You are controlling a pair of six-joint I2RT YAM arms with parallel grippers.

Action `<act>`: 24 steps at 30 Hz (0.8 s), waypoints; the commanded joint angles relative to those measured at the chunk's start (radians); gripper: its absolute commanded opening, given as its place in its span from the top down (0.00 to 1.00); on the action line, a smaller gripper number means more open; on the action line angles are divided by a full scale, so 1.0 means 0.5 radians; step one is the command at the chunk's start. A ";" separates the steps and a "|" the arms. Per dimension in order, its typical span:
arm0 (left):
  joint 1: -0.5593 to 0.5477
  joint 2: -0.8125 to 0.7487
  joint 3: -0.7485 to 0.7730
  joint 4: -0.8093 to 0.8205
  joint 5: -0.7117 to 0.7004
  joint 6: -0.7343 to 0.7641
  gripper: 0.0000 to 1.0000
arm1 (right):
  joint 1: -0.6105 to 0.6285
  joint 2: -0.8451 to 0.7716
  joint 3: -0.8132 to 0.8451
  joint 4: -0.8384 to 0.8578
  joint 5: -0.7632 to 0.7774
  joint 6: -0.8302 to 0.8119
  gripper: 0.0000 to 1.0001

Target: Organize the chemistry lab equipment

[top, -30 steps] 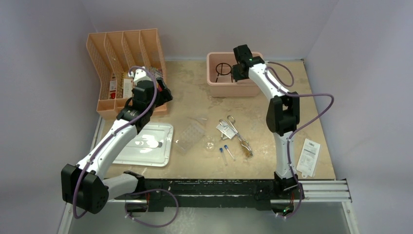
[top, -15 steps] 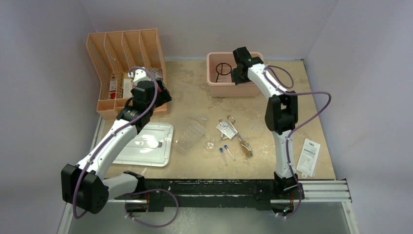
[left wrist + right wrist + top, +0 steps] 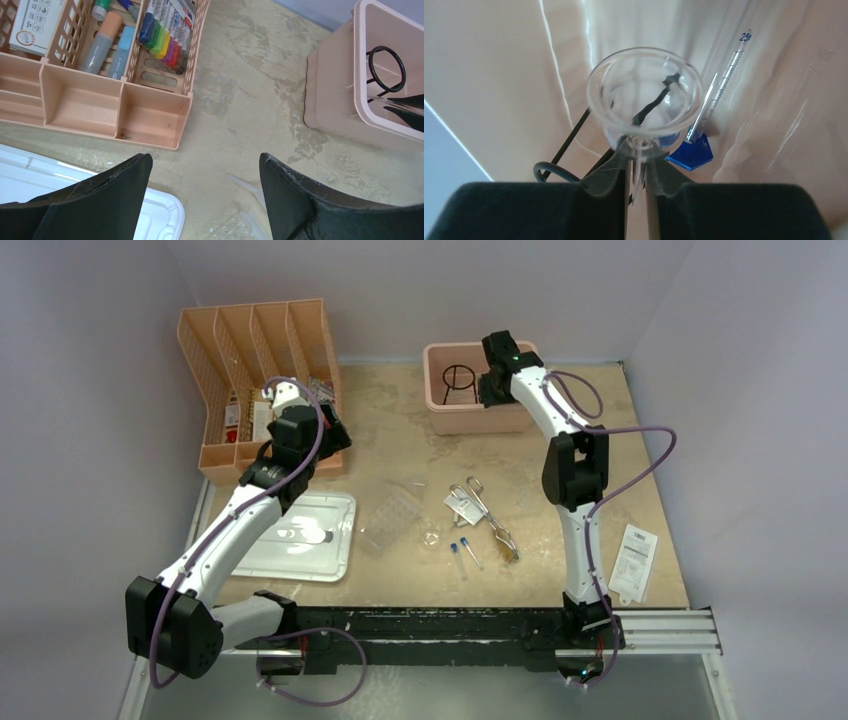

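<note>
Your right claw (image 3: 636, 167) is down inside the pink bin (image 3: 440, 418) at the 12 o'clock edge of the tabletop (image 3: 620, 440). It pinches a clear funnel (image 3: 644, 92) by its thin stem, with the funnel's mouth facing the wrist camera. Just past the funnel, toward 2 o'clock in that view, the blue-based cylinder (image 3: 720, 85) sits in the bin. The black wire tripod (image 3: 458, 380) stands at the bin's 9 o'clock end.

The step in hand looks like dropping the funnel off with the gear already gathered there. For the next move, ease the grip apart gently with the funnel low and free of the cylinder. Then lift straight out so the fingers don't hook the tripod ring.

Your left claw (image 3: 202, 167) is spread wide with nothing in it, hovering above the tabletop beside the desk organizer (image 3: 100, 100). At the bin's 6 o'clock, near mid-tabletop, the tongs (image 3: 490, 515), two capped vials (image 3: 454, 550), the clear tray (image 3: 390, 515) and the tiny dish (image 3: 432, 537) wait for pickup.
</note>
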 commanded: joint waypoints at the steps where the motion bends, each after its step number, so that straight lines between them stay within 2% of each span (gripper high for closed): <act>1: 0.004 -0.033 -0.005 0.031 -0.048 0.054 0.21 | -0.020 0.052 0.006 -0.082 0.106 0.023 0.78; 13: 0.004 -0.017 -0.005 0.039 -0.047 0.050 0.21 | -0.018 -0.036 -0.027 -0.104 0.125 -0.001 0.74; 19: 0.006 -0.012 0.018 0.037 -0.013 0.053 0.21 | -0.019 -0.147 -0.016 -0.054 0.146 -0.116 0.65; 24: 0.004 -0.012 0.032 0.037 0.024 0.059 0.21 | -0.020 -0.288 -0.037 0.072 0.216 -0.411 0.54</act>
